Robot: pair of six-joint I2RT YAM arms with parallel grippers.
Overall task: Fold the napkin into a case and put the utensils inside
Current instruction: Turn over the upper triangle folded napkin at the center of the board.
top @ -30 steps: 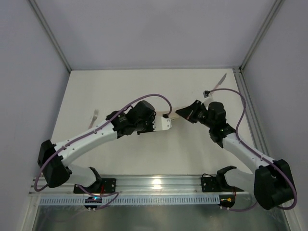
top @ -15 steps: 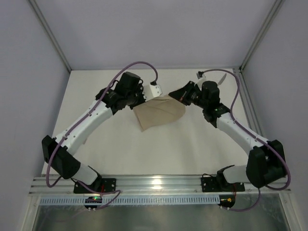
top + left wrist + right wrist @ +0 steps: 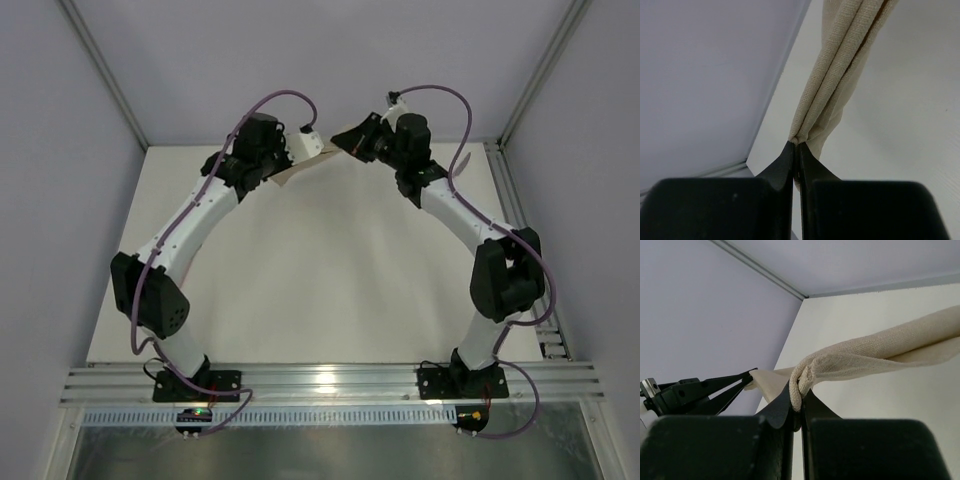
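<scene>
Reaching rearward, both arms (image 3: 190, 225), napkin (image 3: 835, 85) seemingly aloft.

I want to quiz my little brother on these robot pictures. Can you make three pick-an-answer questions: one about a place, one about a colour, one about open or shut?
1. Where is the beige woven cloth napkin?
A. Flat by the arm bases.
B. Held up at the far end of the white table.
C. Draped over one elbow.

2. What colour is the napkin?
A. Blue.
B. Beige.
C. Red.

3. How are the left arm's jaws?
A. Wide open.
B. Shut on nothing.
C. Shut on the napkin.

Answers: 1 B, both wrist views show it pinched and stretched above the table; 2 B, its weave looks cream-tan; 3 C, the black fingertips meet on a cloth fold.
</scene>
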